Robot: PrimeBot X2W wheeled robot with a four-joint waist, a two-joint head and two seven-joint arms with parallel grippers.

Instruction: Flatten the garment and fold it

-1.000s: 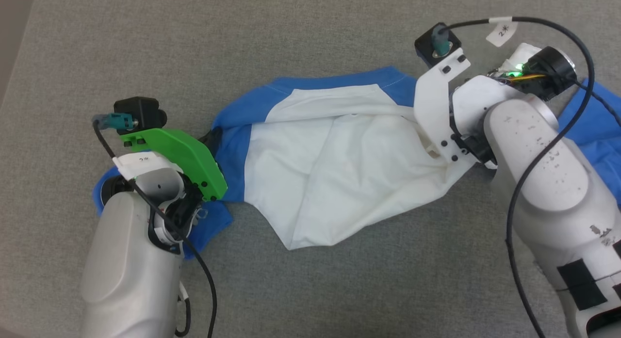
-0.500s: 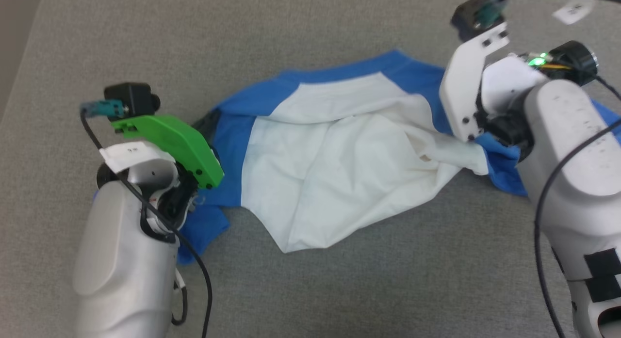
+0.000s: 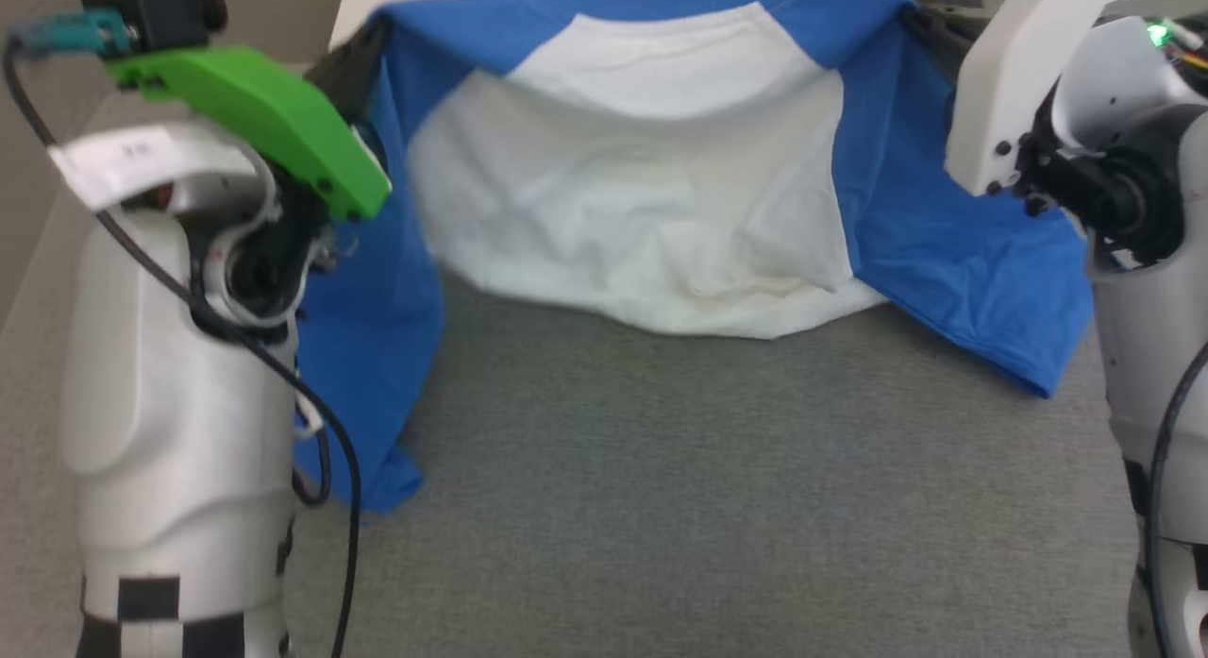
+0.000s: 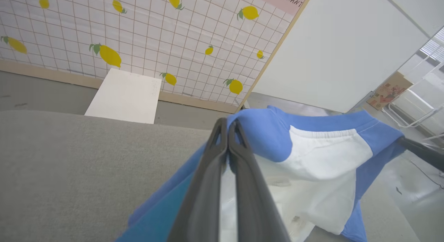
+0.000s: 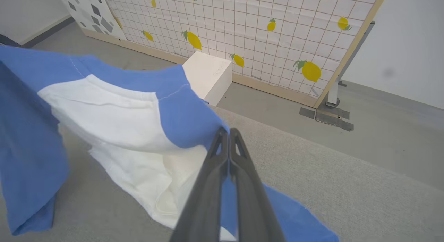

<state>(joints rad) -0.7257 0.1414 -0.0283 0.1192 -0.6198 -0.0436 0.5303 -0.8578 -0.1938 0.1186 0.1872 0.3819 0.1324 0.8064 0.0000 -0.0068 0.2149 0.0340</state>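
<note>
The garment (image 3: 642, 167), a white T-shirt with royal-blue sleeves, hangs spread between my two grippers, and its lower edge and sleeve ends rest on the grey table (image 3: 661, 469). My left gripper (image 3: 351, 61) is shut on the blue shoulder at the upper left. The left wrist view shows its fingertips (image 4: 228, 125) pinched on blue cloth of the garment (image 4: 326, 158). My right gripper (image 3: 930, 16) holds the other shoulder at the upper right. In the right wrist view that gripper (image 5: 225, 132) is shut on the garment (image 5: 111, 117). The chest print is not visible.
Beyond the table's far edge stand a grid panel with lemon prints (image 4: 138, 33) and a white box (image 4: 125, 96) on the floor. The same panel (image 5: 260, 26) and box (image 5: 208, 75) appear in the right wrist view. Bare grey table lies in front of the hanging cloth.
Both arms have risen and moved apart, lifting the crumpled shirt off the table and stretching it open between them. The head camera has also shifted.
</note>
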